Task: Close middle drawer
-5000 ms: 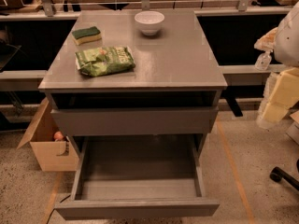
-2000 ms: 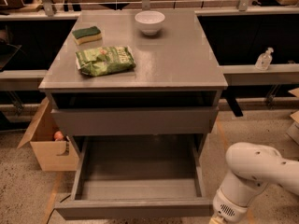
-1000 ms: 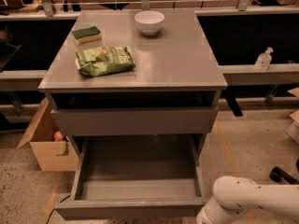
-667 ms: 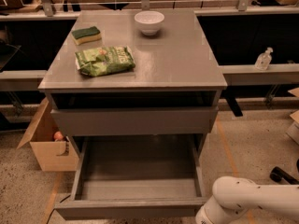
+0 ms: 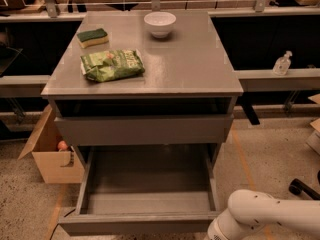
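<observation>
The middle drawer (image 5: 145,184) is pulled far out of the grey cabinet (image 5: 190,69). Its long shallow tray is empty and its slim front panel (image 5: 135,223) lies near the bottom edge of the view. A white robot arm (image 5: 260,216) reaches in from the bottom right, and its end sits just beside the right end of that front panel. The gripper itself is below the frame edge and out of view.
Above the open drawer is a taller drawer front (image 5: 145,129). On the cabinet top lie a green chip bag (image 5: 112,64), a sponge (image 5: 92,37) and a white bowl (image 5: 160,23). A cardboard box (image 5: 50,154) stands at the left. A bottle (image 5: 282,64) stands on a ledge at the right.
The white arm has come in from the right and dropped low to the drawer front's right end. It has barely moved in the last second. The drawer stays open.
</observation>
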{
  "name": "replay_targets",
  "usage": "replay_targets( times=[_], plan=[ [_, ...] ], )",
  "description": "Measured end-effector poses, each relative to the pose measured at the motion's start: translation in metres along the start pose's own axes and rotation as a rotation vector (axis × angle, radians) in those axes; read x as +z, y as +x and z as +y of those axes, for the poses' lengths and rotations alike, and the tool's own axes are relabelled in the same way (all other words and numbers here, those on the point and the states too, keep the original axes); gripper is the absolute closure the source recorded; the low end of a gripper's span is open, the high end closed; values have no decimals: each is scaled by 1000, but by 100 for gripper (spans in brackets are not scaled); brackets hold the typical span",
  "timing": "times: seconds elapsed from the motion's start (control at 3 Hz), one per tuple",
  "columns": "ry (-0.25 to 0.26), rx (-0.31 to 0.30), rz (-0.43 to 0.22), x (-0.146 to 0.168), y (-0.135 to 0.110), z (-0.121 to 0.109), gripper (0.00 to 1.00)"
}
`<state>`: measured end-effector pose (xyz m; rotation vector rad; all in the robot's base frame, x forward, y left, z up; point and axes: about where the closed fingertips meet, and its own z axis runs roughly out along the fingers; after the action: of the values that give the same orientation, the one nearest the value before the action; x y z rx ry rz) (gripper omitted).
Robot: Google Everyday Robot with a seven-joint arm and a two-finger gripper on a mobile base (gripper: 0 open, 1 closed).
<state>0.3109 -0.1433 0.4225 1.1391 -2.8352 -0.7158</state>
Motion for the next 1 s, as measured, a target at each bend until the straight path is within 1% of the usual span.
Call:
replay_targets(
  times=[0.33,0.67,1.0],
  plan=[
    [3,-43,-93,0,-19,-6,100],
    [6,-86,-167,10,-48,-20,100],
    [-3,-99,-182,20,-60,-26,100]
  ],
)
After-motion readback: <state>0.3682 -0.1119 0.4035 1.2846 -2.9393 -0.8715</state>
